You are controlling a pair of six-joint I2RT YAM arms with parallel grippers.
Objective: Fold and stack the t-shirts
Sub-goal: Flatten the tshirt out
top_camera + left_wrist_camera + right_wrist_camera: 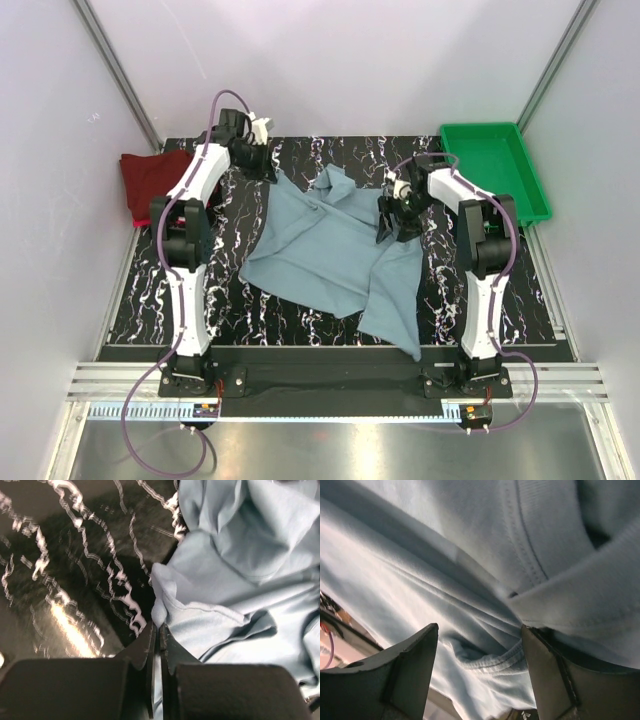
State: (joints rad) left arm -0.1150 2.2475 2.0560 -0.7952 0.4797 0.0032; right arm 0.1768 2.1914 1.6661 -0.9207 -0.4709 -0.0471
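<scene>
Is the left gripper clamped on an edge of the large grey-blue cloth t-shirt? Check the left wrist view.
Yes, the left gripper has its jaws pressed together with an edge of the large grey-blue cloth t-shirt pinched between them.

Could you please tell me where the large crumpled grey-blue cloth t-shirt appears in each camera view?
Top external: grey-blue t-shirt lies mid-table between both arms.
Left wrist: it fills the right side, its edge pinched in the shut left tool.
Right wrist: it fills the frame.
Shared landmark: black marbled tabletop, also in the left wrist view.
</scene>
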